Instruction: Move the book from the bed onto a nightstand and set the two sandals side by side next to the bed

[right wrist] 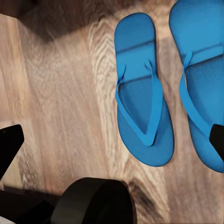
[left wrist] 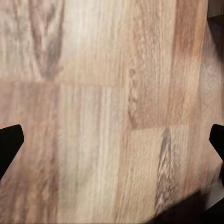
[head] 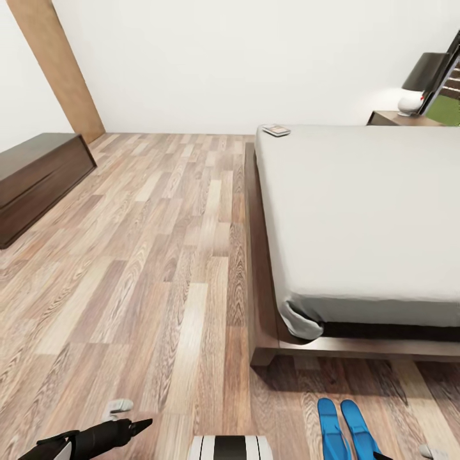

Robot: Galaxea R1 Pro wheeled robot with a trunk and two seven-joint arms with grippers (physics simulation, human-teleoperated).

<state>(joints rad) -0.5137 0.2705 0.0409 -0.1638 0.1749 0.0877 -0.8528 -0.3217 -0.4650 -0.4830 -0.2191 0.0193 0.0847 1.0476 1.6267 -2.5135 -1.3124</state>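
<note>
Filling the right half of the head view, the bed [head: 358, 217] shows its grey mattress on a dark wooden frame, with the book [head: 276, 130] lying flat on the mattress corner at upper centre. Behind the bed at upper right stands the nightstand [head: 390, 118], a lamp [head: 423, 80] on top of it. Two blue sandals [head: 348, 429] lie side by side on the plank floor [head: 160, 255] at lower right, just off the foot of the bed. A long dark bench [head: 35, 182] sits at the left edge. The left pincer [head: 131, 427] reaches in at lower left, empty.

Across the left wrist view, only floor planks lie between the two dark fingertips [left wrist: 9, 144], which stand wide apart at the frame's sides.

Seen from the right wrist view, both sandals [right wrist: 142, 88] lie parallel, almost touching, in the upper right. The right pincer [right wrist: 112, 144] is spread wide and holds nothing.
</note>
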